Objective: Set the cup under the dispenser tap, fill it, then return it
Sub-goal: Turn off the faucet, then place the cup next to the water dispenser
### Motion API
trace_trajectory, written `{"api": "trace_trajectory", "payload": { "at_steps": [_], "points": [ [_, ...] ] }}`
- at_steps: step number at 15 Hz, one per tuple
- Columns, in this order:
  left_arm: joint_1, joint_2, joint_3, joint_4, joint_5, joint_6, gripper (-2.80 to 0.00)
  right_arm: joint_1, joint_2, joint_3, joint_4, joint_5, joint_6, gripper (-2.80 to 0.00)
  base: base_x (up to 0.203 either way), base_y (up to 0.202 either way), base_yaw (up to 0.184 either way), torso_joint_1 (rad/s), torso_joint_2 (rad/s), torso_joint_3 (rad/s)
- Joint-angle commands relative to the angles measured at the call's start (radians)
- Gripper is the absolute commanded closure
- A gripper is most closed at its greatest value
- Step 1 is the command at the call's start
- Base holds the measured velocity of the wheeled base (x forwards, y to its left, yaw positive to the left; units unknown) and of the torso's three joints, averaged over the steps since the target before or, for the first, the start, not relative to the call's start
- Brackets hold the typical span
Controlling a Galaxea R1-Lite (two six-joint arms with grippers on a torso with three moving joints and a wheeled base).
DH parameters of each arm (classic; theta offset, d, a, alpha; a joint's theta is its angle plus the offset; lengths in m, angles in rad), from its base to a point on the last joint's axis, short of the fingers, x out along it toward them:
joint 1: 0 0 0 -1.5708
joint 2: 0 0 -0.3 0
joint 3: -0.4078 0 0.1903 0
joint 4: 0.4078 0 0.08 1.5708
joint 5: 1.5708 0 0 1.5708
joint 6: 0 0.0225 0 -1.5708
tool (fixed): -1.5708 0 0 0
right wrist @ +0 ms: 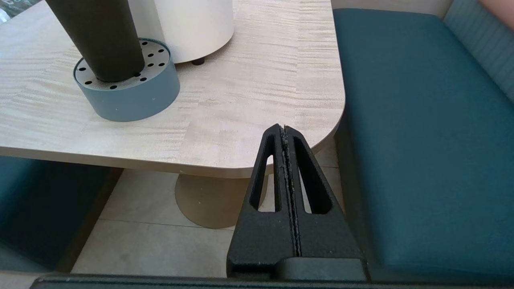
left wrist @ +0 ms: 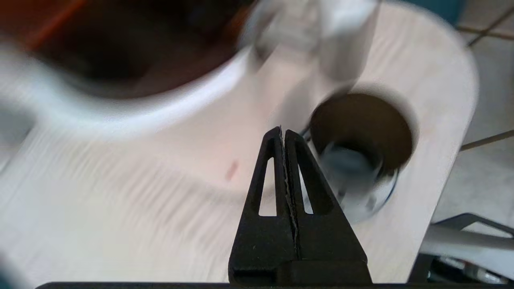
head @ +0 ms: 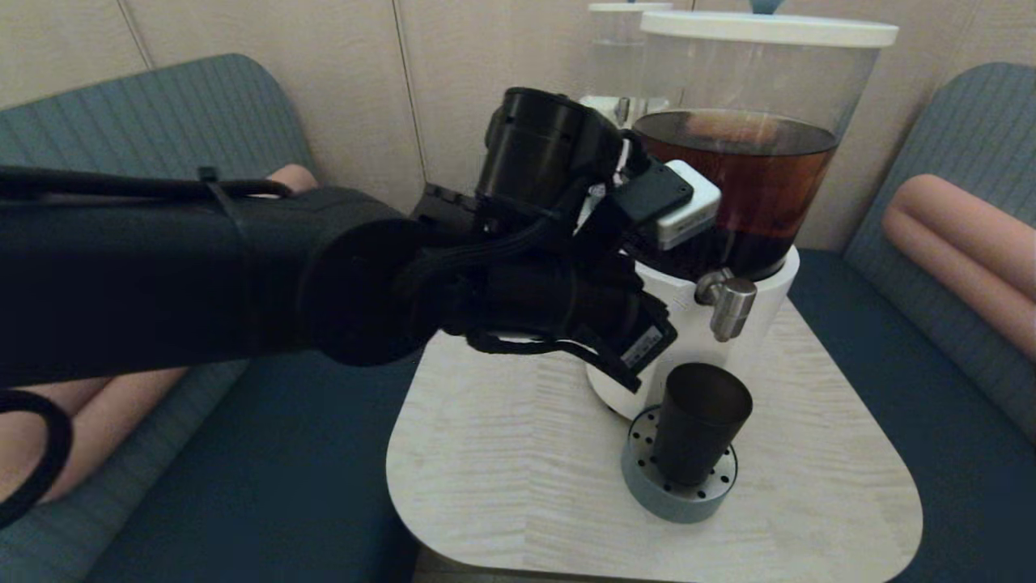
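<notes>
Currently, step in hand: by my reading the cup (head: 698, 421) is filled and must now be returned.
Left gripper (left wrist: 284, 132): fingers pressed together, holding nothing; it hovers above the table, its arm reaching across in front of the dispenser (head: 732, 219).
Cup, from the left gripper: just beyond and to one side of the fingertips, lower down, standing upright on the grey-blue perforated drip tray (head: 676, 486); its mouth is open upward and it has liquid in it.
Tap, from the left gripper: close by, above the cup's rim; the brushed-steel spout points down toward the cup's mouth.
Doing it well: bring the opened fingers around the cup squarely, grip gently, and check that the cup stays upright so the dark liquid stays inside.
Right gripper (right wrist: 284, 132): fingers together, empty, parked low past the table's near corner, well apart from the cup.
Surface: a pale wood-grain table (head: 518, 453) with rounded corners on a single pedestal.
Room: teal bench seating (head: 874, 340) on both sides, beige panelled wall behind, tiled floor below.
</notes>
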Motion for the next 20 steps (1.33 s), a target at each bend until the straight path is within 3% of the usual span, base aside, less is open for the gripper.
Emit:
{"api": "trace_trajectory", "payload": {
  "at_steps": [1, 4, 10, 14, 20],
  "points": [
    [0.021, -0.153, 0.12, -0.017, 0.012, -0.001, 0.0, 0.0, 0.0, 0.0, 0.001, 0.0, 0.0, 0.0, 0.0, 0.0, 0.0, 0.0, 0.0, 0.0],
    [0.053, -0.315, 0.269, -0.086, 0.046, -0.004, 0.0, 0.0, 0.001, 0.0, 0.0, 0.0, 0.0, 0.0, 0.0, 0.0, 0.0, 0.0, 0.0, 0.0],
    [0.168, -0.67, 0.546, -0.181, 0.22, -0.061, 0.0, 0.0, 0.0, 0.0, 0.0, 0.0, -0.001, 0.0, 0.0, 0.0, 0.0, 0.0, 0.0, 0.0],
    [0.206, -0.838, 0.671, -0.224, 0.266, -0.113, 0.0, 0.0, 0.0, 0.0, 0.0, 0.0, 0.0, 0.0, 0.0, 0.0, 0.0, 0.0, 0.0, 0.0],
    [0.253, -1.036, 0.812, -0.222, 0.271, -0.155, 0.0, 0.0, 0.0, 0.0, 0.0, 0.0, 0.0, 0.0, 0.0, 0.0, 0.0, 0.0, 0.0, 0.0]
  ]
}}
